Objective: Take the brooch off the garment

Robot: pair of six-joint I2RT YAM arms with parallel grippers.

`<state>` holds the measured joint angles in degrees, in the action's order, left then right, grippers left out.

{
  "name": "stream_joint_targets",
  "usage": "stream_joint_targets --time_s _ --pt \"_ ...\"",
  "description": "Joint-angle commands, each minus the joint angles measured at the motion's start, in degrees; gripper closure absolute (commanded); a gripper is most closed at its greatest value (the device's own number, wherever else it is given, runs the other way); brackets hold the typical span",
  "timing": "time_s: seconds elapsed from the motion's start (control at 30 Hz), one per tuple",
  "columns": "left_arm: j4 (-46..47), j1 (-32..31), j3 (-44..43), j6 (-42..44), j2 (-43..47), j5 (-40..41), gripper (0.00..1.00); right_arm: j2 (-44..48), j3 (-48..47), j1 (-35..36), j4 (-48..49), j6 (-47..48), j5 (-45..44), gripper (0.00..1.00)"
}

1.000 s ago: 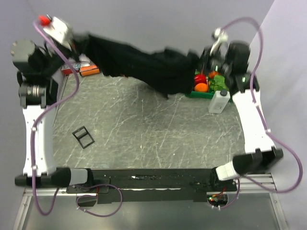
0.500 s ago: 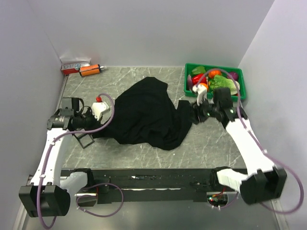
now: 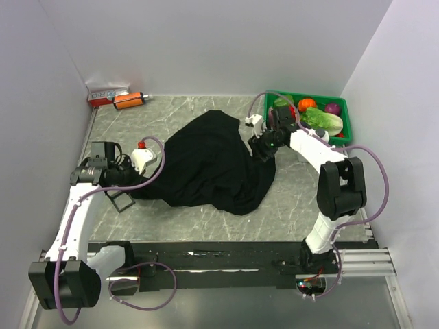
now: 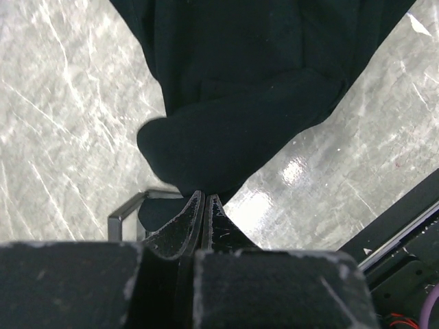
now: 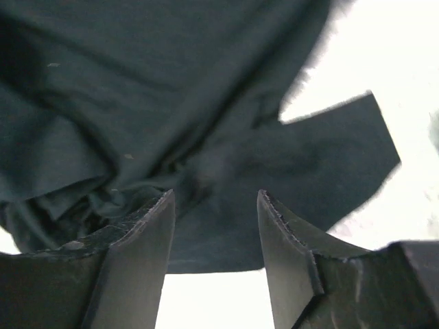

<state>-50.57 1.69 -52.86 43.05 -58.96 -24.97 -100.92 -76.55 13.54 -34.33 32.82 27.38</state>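
While no brooch shows in any view, step in hand: hunting for it; removal has not begun, by my reading.
Brooch: not visible; probably buried in a fold or on the underside of the cloth.
Garment (image 3: 206, 164): black, soft, matte cloth heaped at the centre of the top view, folded over itself, with a rounded lobe at lower left and a flat squared flap at its right edge.
Left gripper (image 4: 204, 195): fingers pressed together, pinching the tip of that lobe at the heap's left edge.
Right gripper (image 5: 214, 199): jaws apart with nothing between them, hovering just over the creased right side of the heap; I cannot tell whether it touches the cloth.
Next move: spread or turn the cloth until the ornament shows. The left pinch could anchor the cloth while the right fingers take a fold and draw it flat. The ornament itself will need a fine, well-aimed pinch.
Table (image 3: 206, 226): hard, glossy grey stone pattern with pale veins.
Small frame (image 4: 127, 209): thin black wire rectangle, beside the pinched lobe.
Green bin (image 3: 305, 94): rigid plastic, upper right, holding toy vegetables.
Orange cylinder (image 3: 128, 101): black-capped, upper left, well apart from the cloth.
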Motion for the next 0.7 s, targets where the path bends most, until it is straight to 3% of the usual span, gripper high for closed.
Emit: stream_joint_targets --time_s 0.0,0.13,0.27,0.67 --pt "2.2 0.3 1.1 -2.9 1.7 1.1 0.99 4.8 -1.1 4.2 -2.2 7.8 8.7 0.39" --pt "2.8 0.3 1.1 -4.7 1.5 1.0 0.99 3.9 0.0 10.6 -7.4 12.9 12.0 0.36" --pt "3.5 0.3 0.7 -5.9 1.5 1.2 0.99 2.7 3.4 13.7 -5.5 11.9 10.1 0.27" --pt "4.4 0.3 0.1 -6.7 0.9 1.2 0.99 0.9 5.8 18.8 -9.0 18.2 8.5 0.26"
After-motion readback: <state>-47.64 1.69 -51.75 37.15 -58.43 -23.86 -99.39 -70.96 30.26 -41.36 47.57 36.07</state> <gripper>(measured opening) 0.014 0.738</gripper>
